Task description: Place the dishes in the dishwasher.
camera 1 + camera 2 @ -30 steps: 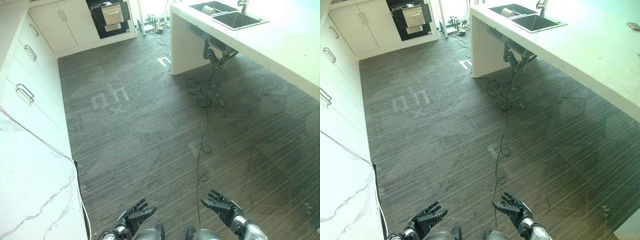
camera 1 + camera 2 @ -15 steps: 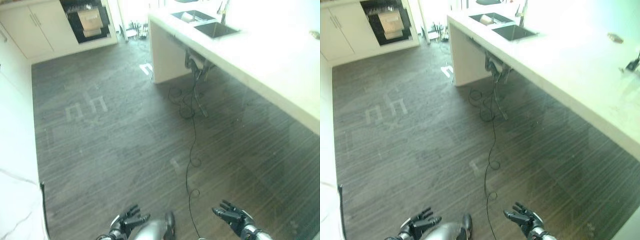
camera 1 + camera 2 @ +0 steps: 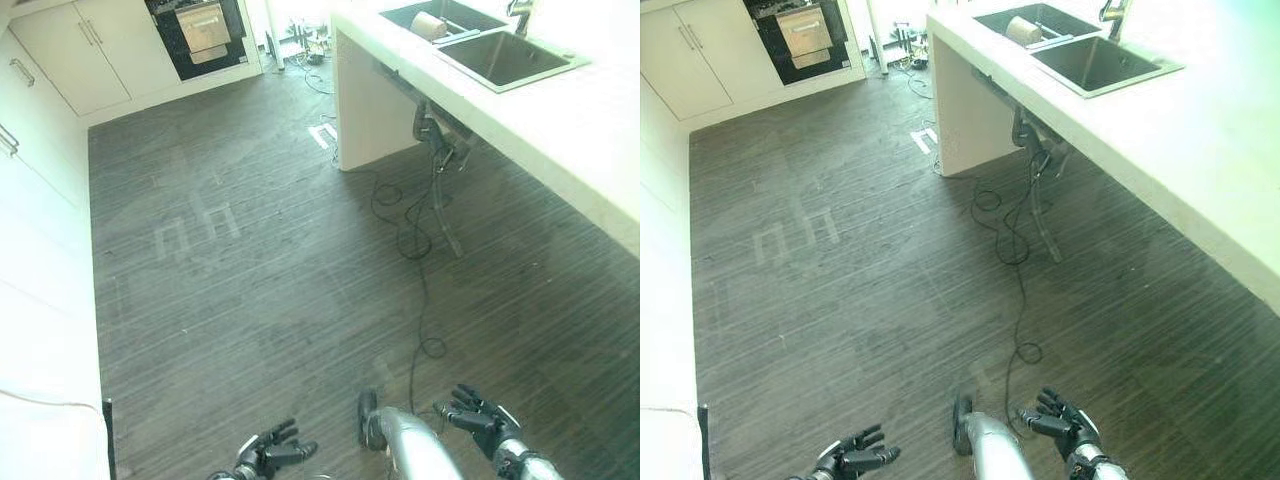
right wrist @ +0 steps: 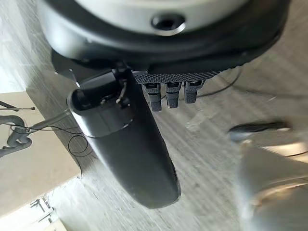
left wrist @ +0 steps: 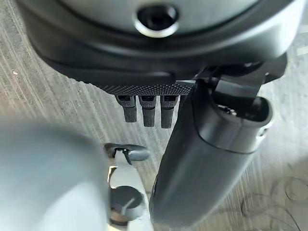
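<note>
My left hand [image 3: 268,453] low over floor [image 3: 250,300], fingers spread, holding nothing. My right hand [image 3: 480,420] same, fingers loose and apart. Loose cable [image 3: 415,300] trails across floor just ahead: risk of snagging it while walking, judged from its path. Further on, tabletop [image 3: 590,130] with sink [image 3: 500,55]; dish [image 3: 430,25] sits in far basin. Dishwasher [image 3: 200,30] against far wall, well apart from sink: long carry, drop risk.

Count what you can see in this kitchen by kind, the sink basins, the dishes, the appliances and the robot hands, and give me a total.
Sink basins: 2, a near one and a far one
Dishes in far basin: 1
Dishwasher: 1
Robot hands: 2, left hand, right hand, both empty
Total: 6
</note>
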### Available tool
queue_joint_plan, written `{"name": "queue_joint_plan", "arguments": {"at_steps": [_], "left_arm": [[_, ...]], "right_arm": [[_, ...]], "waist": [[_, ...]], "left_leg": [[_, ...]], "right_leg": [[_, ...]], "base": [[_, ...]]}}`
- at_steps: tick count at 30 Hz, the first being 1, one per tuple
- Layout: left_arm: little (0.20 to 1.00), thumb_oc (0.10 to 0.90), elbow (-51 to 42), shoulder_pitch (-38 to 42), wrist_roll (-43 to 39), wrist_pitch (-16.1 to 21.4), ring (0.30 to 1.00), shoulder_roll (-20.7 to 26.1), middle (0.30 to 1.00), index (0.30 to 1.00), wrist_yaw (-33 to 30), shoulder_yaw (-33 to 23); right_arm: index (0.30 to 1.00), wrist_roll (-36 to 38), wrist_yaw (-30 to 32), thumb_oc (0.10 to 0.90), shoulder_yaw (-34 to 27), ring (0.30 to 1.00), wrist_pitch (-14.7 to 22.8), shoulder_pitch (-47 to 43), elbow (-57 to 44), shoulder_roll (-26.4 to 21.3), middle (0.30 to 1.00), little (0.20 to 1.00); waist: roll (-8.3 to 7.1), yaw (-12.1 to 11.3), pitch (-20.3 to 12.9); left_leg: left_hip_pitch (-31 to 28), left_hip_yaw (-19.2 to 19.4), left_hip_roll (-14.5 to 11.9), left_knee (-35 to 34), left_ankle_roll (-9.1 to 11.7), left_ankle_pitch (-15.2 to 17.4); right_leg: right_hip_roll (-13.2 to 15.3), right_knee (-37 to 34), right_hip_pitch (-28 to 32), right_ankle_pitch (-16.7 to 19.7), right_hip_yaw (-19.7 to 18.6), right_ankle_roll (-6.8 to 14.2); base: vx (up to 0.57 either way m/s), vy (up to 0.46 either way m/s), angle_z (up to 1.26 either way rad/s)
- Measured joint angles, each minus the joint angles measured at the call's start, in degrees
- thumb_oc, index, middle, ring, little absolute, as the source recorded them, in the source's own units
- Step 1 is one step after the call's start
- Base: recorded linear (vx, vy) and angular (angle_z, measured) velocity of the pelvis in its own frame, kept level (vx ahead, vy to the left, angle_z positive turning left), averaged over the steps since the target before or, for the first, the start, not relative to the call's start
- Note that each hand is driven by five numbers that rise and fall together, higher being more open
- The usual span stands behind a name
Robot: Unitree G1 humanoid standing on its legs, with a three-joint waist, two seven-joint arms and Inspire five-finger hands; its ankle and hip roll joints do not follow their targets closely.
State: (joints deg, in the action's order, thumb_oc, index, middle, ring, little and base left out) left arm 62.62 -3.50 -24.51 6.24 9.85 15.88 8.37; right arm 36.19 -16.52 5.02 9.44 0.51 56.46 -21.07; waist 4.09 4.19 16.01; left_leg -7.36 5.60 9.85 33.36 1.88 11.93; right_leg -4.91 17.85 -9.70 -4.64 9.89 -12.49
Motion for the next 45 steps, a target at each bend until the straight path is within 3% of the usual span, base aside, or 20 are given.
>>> {"name": "queue_joint_plan", "arguments": {"at_steps": [1, 4, 6, 10, 13, 15, 18, 19, 24, 26, 28, 31, 33, 34, 35, 36, 38, 40, 42, 45], "left_arm": [[0.9, 0.8, -0.42, 0.88, 0.05, 0.85, 0.9, 0.97, 0.9, 0.9, 0.81, -0.28], [0.9, 0.8, -0.34, 3.5, 0.13, 1.61, 0.9, 3.37, 0.9, 0.9, -0.25, -1.52], [0.9, 0.8, -1.5, 3.78, -1.1, 3.31, 0.9, 4.26, 0.9, 0.9, 0.31, -2.25], [0.9, 0.8, -0.77, 4.01, 0.09, 4.07, 0.9, 4.52, 0.9, 0.9, 0.93, -3.66], [0.9, 0.8, -1.56, 4.34, 0.01, 5.13, 0.9, 4.39, 0.9, 0.9, 1.47, -6.4], [0.9, 0.8, -0.81, 3.28, 0.63, 3.86, 0.9, 4.13, 0.9, 0.9, 0.98, -4.55], [0.9, 0.8, 0.36, 2.48, 0.74, 2.52, 0.9, 4.64, 0.9, 0.9, 0.65, -4.56], [0.9, 0.8, 1.05, 2.88, 1.15, 2.5, 0.9, 5.15, 0.9, 0.9, 0.7, -3.81], [0.9, 0.8, 2.22, 6.86, 4.67, 2.59, 0.9, 5.05, 0.9, 0.9, 0.61, 0.59], [0.9, 0.8, 2.59, 7.15, 4.65, 2.5, 0.9, 4.79, 0.9, 0.9, -0.06, 2.67], [0.9, 0.8, 2.06, 7.53, 4.75, 2.19, 0.9, 4.7, 0.9, 0.9, -0.09, 2.08], [0.9, 0.8, 1.99, 7.93, 5.8, 1.14, 0.9, 4.6, 0.9, 0.9, -0.17, 1.69], [0.9, 0.8, 2.23, 9.1, 7.36, 0.44, 0.9, 3.9, 0.9, 0.9, -0.21, 3.33], [0.9, 0.8, 3.72, 8.68, 7.5, -0.04, 0.9, 2.87, 0.9, 0.9, -0.55, 3.8], [0.9, 0.8, 5.52, 6.69, 7.64, -0.24, 0.9, 1.14, 0.9, 0.9, -1.8, 3.53], [0.9, 0.8, 6.8, 4.4, 7.46, -1.09, 0.9, 0.18, 0.9, 0.9, -1.27, 2.03], [0.9, 0.8, 7.97, 3.36, 8.26, -1.14, 0.9, 1.66, 0.9, 0.9, -3.36, 0.84], [0.9, 0.8, 8.82, 3.29, 8.8, -1.22, 0.9, 3.51, 0.9, 0.9, -5.62, -1.86], [0.9, 0.8, 10.6, 1.83, 8.86, -2.57, 0.9, 3.64, 0.9, 0.9, -6.32, -3.28], [0.9, 0.8, 10.88, 1.55, 6.72, -2.5, 0.9, 3.16, 0.9, 0.9, -6.35, -6.25]], "right_arm": [[0.9, 0.0, -0.36, 0.8, 0.66, 0.9, 0.15, -0.32, 0.12, 0.45, 0.9, 0.9], [0.9, 0.02, -0.55, 0.8, 0.46, 0.9, 0.43, -1.93, -0.42, 2.28, 0.9, 0.9], [0.9, 0.0, 0.1, 0.8, 1.65, 0.9, 0.42, -4.12, -0.2, 2.58, 0.9, 0.9], [0.9, 0.02, 0.75, 0.8, 3.29, 0.9, 0.57, -5.6, 0.1, 2.68, 0.9, 0.9], [0.9, 0.0, 0.7, 0.8, 3.01, 0.9, 0.37, -4.58, 2.69, 2.24, 0.9, 0.9], [0.9, -0.1, 0.83, 0.8, 1.55, 0.9, 0.18, -0.54, 2.43, 1.19, 0.9, 0.9], [0.9, -0.04, 1.37, 0.8, -0.05, 0.9, -0.08, 2.05, 1.65, 2.34, 0.9, 0.9], [0.9, 0.09, 1.5, 0.8, -0.44, 0.9, -0.01, 3.14, 1.18, 3.05, 0.9, 0.9], [0.9, 0.05, 1.62, 0.8, 1.01, 0.9, 0.43, 2.63, 0.59, 5.52, 0.9, 0.9], [0.9, -0.05, 0.68, 0.8, 3.54, 0.9, 1.32, 0.66, 0.52, 5.09, 0.9, 0.9], [0.9, -0.12, 0.53, 0.8, 3.82, 0.9, 1.37, -0.31, 0.5, 5.07, 0.9, 0.9], [0.9, -0.09, 0.62, 0.8, 3.37, 0.9, 1.54, -0.04, 2.97, 3.78, 0.9, 0.9], [0.9, -0.12, -0.04, 0.8, 0.55, 0.9, 2.69, 0.25, 3.06, 1.51, 0.9, 0.9], [0.9, -0.18, -0.05, 0.8, -0.52, 0.9, 2.8, 0.21, 3.89, 0.82, 0.9, 0.9], [0.9, -0.24, -0.13, 0.8, -1.31, 0.9, 2.7, -0.16, 5.68, -0.07, 0.9, 0.9], [0.9, -0.24, -0.27, 0.8, -1.3, 0.9, 2.68, -0.08, 6.34, -0.8, 0.9, 0.9], [0.9, -0.79, -0.21, 0.8, -0.86, 0.9, 2.05, -0.33, 6.69, -0.05, 0.9, 0.9], [0.9, -2.47, -0.72, 0.8, 2.29, 0.9, 1.55, -1.74, 6.42, 1.26, 0.9, 0.9], [0.9, -3.68, -0.93, 0.8, 3.53, 0.9, 2.02, -3.25, 2.57, 1.6, 0.9, 0.9], [0.9, -4.53, -0.44, 0.8, 3.32, 0.9, 2.91, -4.54, 2.14, 1.62, 0.9, 0.9]], "waist": [[0.07, -0.53, 0.0], [-1.83, -1.43, 0.15], [-5.52, -3.18, 1.82], [-6.94, -3.2, 2.25], [-7.37, -4.63, 2.02], [-5.91, -4.01, 0.79], [-7.05, -3.45, -0.74], [-7.41, -2.71, -0.92], [-5.37, -1.74, -1.28], [-2.27, -1.14, -1.29], [0.91, 0.02, -0.45], [-0.22, 0.58, 0.36], [-1.07, 1.48, 0.1], [-0.6, 1.15, 0.51], [-0.12, 1.06, 0.27], [0.21, 0.69, 0.13], [2.17, 0.23, -0.52], [1.19, -1.66, -0.7], [0.92, -1.87, -2.16], [-1.43, -2.75, -1.86]], "left_leg": [[7.0, 1.79, -2.74, 17.98, 0.28, -3.13], [23.74, 5.36, -10.11, 35.41, -0.72, -5.43], [28.92, 5.42, -9.62, 11.87, -2.36, -4.19], [29.31, -1.34, -9.14, -23.95, -2.7, -10.13], [34.04, 1.03, -11.22, -19.32, -3.86, -10.88], [25.89, 3.95, -9.59, -21.46, -11.88, -10.29], [20.21, 3.25, -5.14, -20.12, -15.74, -15.13], [17.85, 2.53, -3.49, -19.64, -13.72, -13.52], [9.73, 2.39, 1.4, -15.2, -16.73, -3.57], [5.85, 2.41, 0.73, -18.32, -14.82, -1.78], [0.72, -0.9, -2.1, -23.71, -11.82, -0.53], [-3.91, -0.86, -2.02, -23.57, -7.18, -0.35], [-5.37, 0.69, 0.35, -25.2, -3.94, 3.18], [-7.17, 0.64, 1.89, -25.29, -3.74, 3.32], [-9.29, 1.89, 3.92, -22.19, -3.19, 3.09], [-10.17, 3.03, 5.57, -17.46, -1.41, 2.71], [-6.28, 3.39, -0.28, -5.77, -2.23, 10.59], [-2.67, 0.2, -6.63, -7.01, -0.89, 12.6], [-3.37, -0.11, -5.47, -5.64, 1.83, 7.92], [8.91, 1.73, -4.78, 16.17, 3.21, -4.39]], "right_leg": [[-0.41, 0.14, 2.45, -1.17, 0.07, 0.79], [-0.7, -0.38, 7.7, -5.42, 0.0, 0.9], [-0.1, -2.39, 14.57, -8.63, -3.31, 4.0], [0.24, -7.75, 24.95, -11.18, -5.23, 7.97], [2.36, -9.5, 31.66, -14.21, -5.65, 13.37], [3.92, -2.0, 35.23, -15.04, -4.81, 14.81], [9.1, 13.64, 31.9, -1.86, -3.62, 14.75], [10.1, 16.53, 31.17, -5.15, -3.03, 17.13], [16.87, 48.39, 5.76, -3.57, 1.09, 17.34], [17.38, 50.28, -4.27, -5.2, 3.76, 15.02], [7.89, 31.95, -8.02, -9.31, 4.22, 14.84], [0.18, -3.08, -8.51, -4.99, 8.19, 8.18], [1.61, -4.58, -15.79, -3.92, 11.43, 8.21], [1.8, -1.42, -17.41, -3.23, 11.97, 5.5], [1.55, -0.22, -14.05, -3.65, 14.31, -2.14], [2.04, -2.37, -9.8, -0.01, 12.74, -4.18], [1.86, -2.41, -6.25, 6.04, 11.02, -3.62], [1.32, -0.98, -3.62, 4.57, 8.43, -2.22], [1.67, 3.16, -3.53, 0.71, 5.68, -0.46], [3.8, 2.36, -0.46, -2.19, 2.6, 0.49]], "base": [[0.39, -0.209, -0.17], [0.41, -0.045, 0.01], [0.56, 0.156, -0.52], [0.43, 0.255, -0.42], [0.53, 0.386, -0.31], [0.55, 0.572, -0.05], [0.46, 0.447, -0.14], [0.48, 0.501, 0.27], [0.3, 0.335, 0.14], [0.34, 0.019, -0.3], [0.31, -0.064, 0.1], [0.4, -0.075, 0.46], [0.45, -0.134, 0.49], [0.48, -0.21, -0.04], [0.48, -0.255, -0.43], [0.46, -0.259, -0.61], [0.58, -0.302, -0.1], [0.48, -0.263, -0.31], [0.27, -0.225, -0.67], [0.24, -0.103, -0.12]]}}
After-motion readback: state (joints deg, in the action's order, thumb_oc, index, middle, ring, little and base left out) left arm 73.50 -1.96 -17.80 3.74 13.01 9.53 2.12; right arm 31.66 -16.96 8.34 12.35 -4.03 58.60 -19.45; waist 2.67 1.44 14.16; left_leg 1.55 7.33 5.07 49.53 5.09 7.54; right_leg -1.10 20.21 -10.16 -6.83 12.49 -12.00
